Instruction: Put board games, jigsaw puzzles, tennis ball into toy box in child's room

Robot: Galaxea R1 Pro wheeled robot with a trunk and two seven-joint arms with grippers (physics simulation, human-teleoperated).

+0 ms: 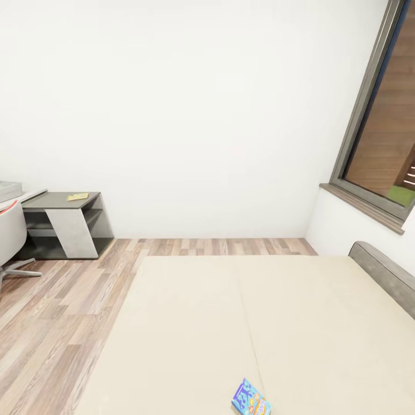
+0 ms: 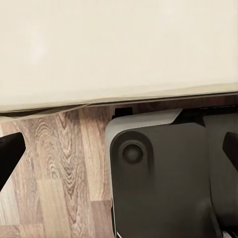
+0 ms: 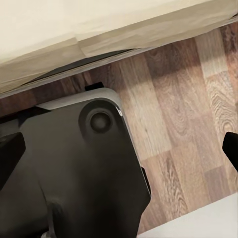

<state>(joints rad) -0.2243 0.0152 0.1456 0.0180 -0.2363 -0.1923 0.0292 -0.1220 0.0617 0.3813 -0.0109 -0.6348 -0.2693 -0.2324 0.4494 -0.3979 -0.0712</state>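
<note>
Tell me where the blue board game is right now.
In the head view, the blue board game lies flat on the bed, at the near edge of its cream top, by the centre seam and well clear of the headboard at the right.

The cream bed (image 2: pixel 119 44) spans the upper part of the frame, its lower edge casting a dark shadow line. Below it, wood-plank floor (image 2: pixel 59 173) covers the lower left, and the robot's dark base (image 2: pixel 163 183) with a round recess sits lower right. Dark tool fingertips (image 2: pixel 9 153) show at both side edges, set wide apart.
</note>
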